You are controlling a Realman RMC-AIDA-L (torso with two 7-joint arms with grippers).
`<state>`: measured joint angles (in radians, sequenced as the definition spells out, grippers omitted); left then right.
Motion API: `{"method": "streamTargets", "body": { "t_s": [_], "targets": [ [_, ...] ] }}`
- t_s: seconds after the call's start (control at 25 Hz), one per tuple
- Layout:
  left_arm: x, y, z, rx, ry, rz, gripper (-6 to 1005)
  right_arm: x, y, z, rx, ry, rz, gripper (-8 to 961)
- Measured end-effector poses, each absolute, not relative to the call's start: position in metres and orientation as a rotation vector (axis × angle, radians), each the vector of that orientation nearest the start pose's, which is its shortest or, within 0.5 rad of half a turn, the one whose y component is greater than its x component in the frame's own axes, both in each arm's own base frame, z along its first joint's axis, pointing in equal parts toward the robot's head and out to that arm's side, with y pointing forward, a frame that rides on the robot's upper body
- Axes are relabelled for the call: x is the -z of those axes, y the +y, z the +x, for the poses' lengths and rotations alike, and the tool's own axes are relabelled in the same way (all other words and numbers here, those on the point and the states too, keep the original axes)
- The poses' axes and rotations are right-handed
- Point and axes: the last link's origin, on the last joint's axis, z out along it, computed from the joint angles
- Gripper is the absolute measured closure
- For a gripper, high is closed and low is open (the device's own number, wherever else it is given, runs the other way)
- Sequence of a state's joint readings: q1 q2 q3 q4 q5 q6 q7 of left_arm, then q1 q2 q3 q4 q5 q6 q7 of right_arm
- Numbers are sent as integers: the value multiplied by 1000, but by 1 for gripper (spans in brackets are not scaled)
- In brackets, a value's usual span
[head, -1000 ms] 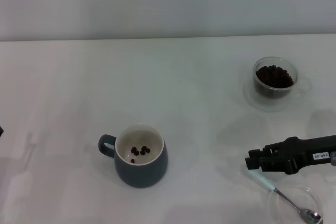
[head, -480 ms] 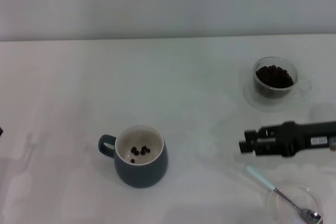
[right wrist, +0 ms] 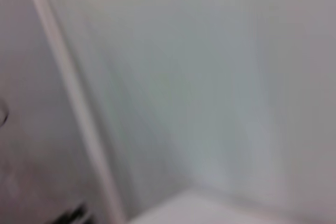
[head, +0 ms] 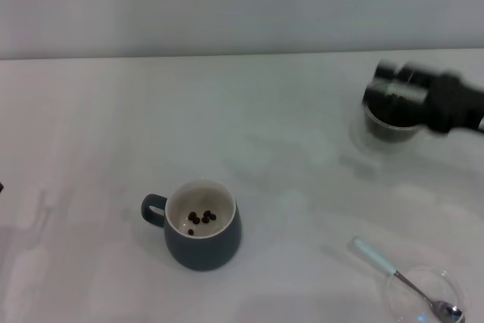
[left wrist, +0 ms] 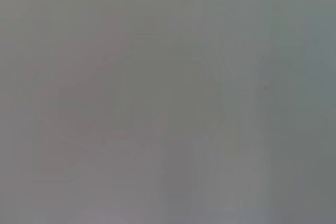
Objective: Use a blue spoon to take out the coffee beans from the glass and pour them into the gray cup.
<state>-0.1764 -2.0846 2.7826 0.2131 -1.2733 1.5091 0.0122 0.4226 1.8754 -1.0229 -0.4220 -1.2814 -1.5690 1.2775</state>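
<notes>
The gray cup point(head: 203, 238) stands on the white table left of centre, with a few coffee beans point(head: 201, 217) on its cream inside. The blue spoon point(head: 384, 263) lies on the table at the near right, its metal bowl resting on a flat clear saucer point(head: 423, 293). The glass point(head: 387, 131) with dark beans stands at the far right, mostly covered by my right gripper point(head: 387, 85), which hovers over it, blurred by motion and holding nothing that I can see. My left gripper is out of view.
The glass stands on a second clear saucer point(head: 361, 141). The white table point(head: 249, 119) ends at a pale wall behind. The left wrist view shows only plain grey; the right wrist view shows only blurred white surfaces.
My right gripper has left the spoon handle at the near right and swung away from me, to over the glass. The spoon stays on the table and saucer.
</notes>
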Motion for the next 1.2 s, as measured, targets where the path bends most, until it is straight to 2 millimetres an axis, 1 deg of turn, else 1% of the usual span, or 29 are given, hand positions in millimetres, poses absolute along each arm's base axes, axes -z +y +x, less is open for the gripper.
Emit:
{"method": "streamTargets", "body": {
  "t_s": [0.12,0.28,0.36,0.44,0.6,0.72,0.84,1.0,1.2],
  "targets": [
    [15,224,-351,680,-428,-1498,108,-59,325,292,-1102,567,-2258,238],
    [15,225,-351,683,-429,-1498,108,-58,329,307,-1046,434,-1969,158],
    [15,225,-350,698,-433,-1498,108,-56,329,313,-1020,390,-1858,117],
    [15,224,-349,716,-443,-1493,108,-56,328,321,-953,338,-1734,77],
    [15,224,-349,722,-449,-1494,108,-59,324,336,-823,302,-1558,77],
    [15,223,-349,721,-451,-1493,107,-59,326,345,-754,329,-1504,77],
    [16,223,-349,721,-454,-1494,107,-59,327,350,-713,350,-1488,77],
    [15,224,-349,734,-461,-1491,107,-54,332,352,-677,375,-1502,77],
    [14,225,-349,736,-459,-1487,108,-48,338,348,-646,366,-1516,77]
  ]
}}
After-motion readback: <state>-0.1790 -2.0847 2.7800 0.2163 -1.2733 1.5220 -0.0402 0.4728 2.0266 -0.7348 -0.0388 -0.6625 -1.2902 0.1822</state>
